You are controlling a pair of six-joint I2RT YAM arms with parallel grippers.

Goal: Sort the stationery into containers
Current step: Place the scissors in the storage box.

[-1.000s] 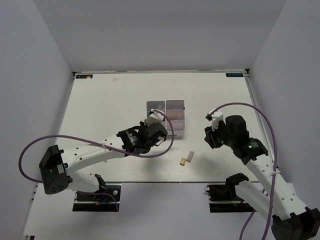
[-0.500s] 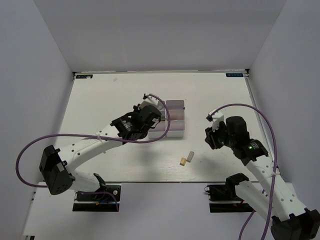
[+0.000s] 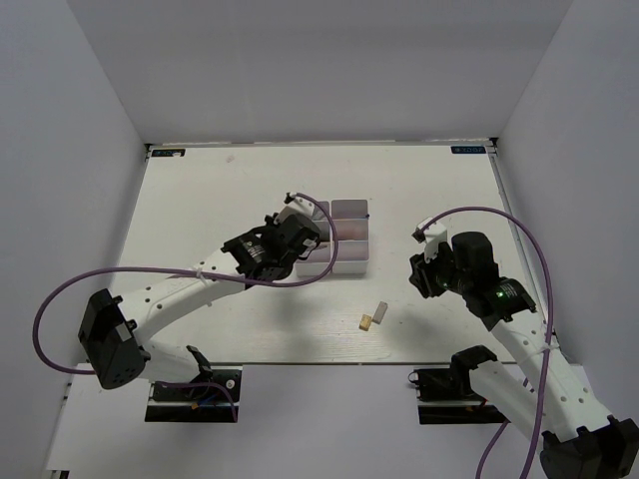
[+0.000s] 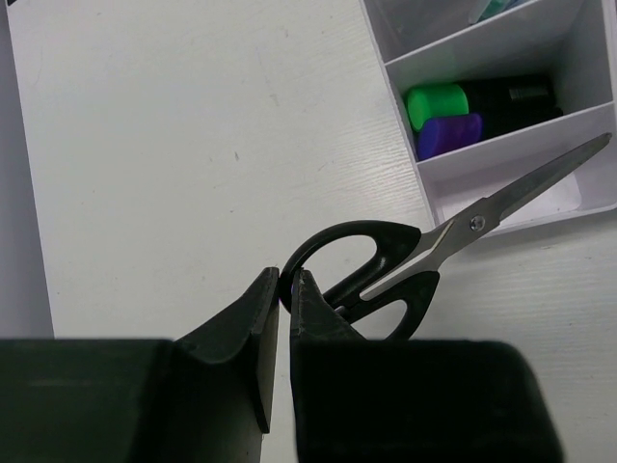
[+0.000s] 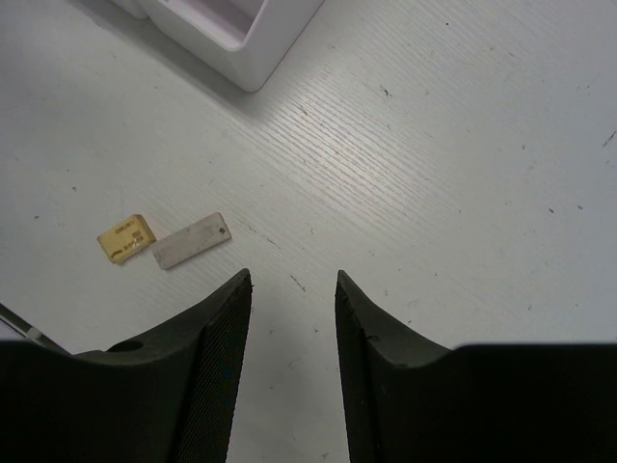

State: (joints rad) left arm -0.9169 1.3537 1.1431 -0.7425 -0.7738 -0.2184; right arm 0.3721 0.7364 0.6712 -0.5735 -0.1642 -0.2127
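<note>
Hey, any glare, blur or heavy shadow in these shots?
Left wrist: scissors sharp, blade catching a bright sheen, left fingers nearly black. Right wrist: table grain crisp, right fingers dark and slightly soft. Top external: even light, faint shadow under the left arm.

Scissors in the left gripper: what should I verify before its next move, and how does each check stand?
1. Left gripper clamped on the scissors handle loop: ok.
2. Blades closed: ok.
3. Blade tip over the near bin: ok.
4. Visible part of that bin free of other items: ok. The green-capped marker and purple marker lie in the next bin.
5. Scissors short enough to lie inside that bin: cannot tell.
6. Right gripper open and apart from the bins, with the tan eraser and grey eraser on the table nearby: ok.
</note>
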